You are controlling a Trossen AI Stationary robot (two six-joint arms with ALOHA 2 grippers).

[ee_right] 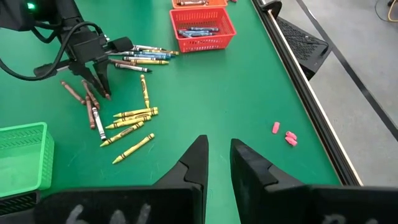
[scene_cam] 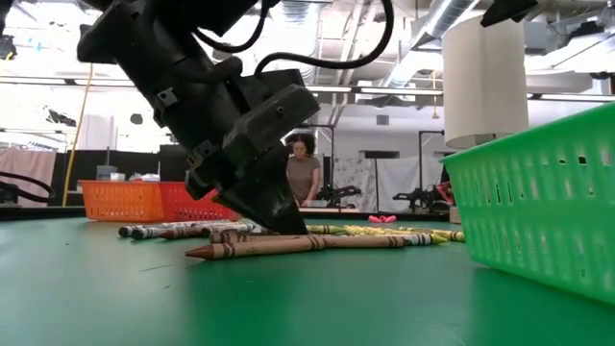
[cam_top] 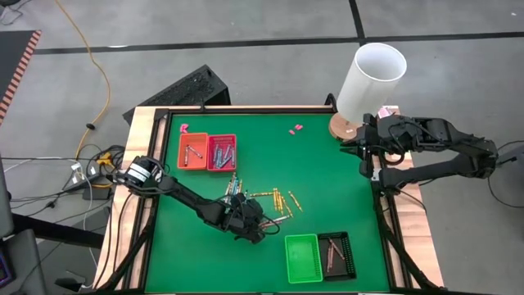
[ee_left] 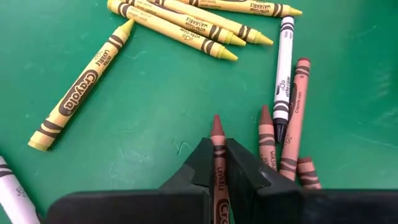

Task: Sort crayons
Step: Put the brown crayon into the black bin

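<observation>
On the left of the green tabletop (cam_top: pixel 205 246) sit the orange tray (cam_top: pixel 193 152) and the red tray (cam_top: pixel 222 152), side by side and touching, each with a few crayons inside; the left arm reaches in from the left edge, and its claw (cam_top: pixel 250 223) is down on the mat near the middle, clenched on a brown crayon (ee_left: pixel 217 163); the wrist view shows the crayon's tip poking out between the two dark fingers (ee_left: pixel 200 167), and the low view shows the fingers down at the surface, right over the pile; more brown crayons (ee_left: pixel 268 140) lie just beside the claw, with a white one (ee_left: pixel 284 68) touching them; the loose crayons (cam_top: pixel 274 199) spread just right of the claw, blue and grey ones toward the red tray, yellow crayons (ee_left: pixel 180 25) in a small fan farther on; one yellow crayon (ee_left: pixel 81 93) lies apart from that fan; nearer the front edge stand the green basket (cam_top: pixel 303 257) and the black tray (cam_top: pixel 336 254), touching, a few brownish sticks in the black one; pink scraps (cam_top: pixel 296 129) lie near the far edge; a white tube (cam_top: pixel 370 80) stands at the far right corner; the right claw (ee_right: pixel 217 163) waits off the right edge beside it, fingers released with a narrow gap, holding nothing.
</observation>
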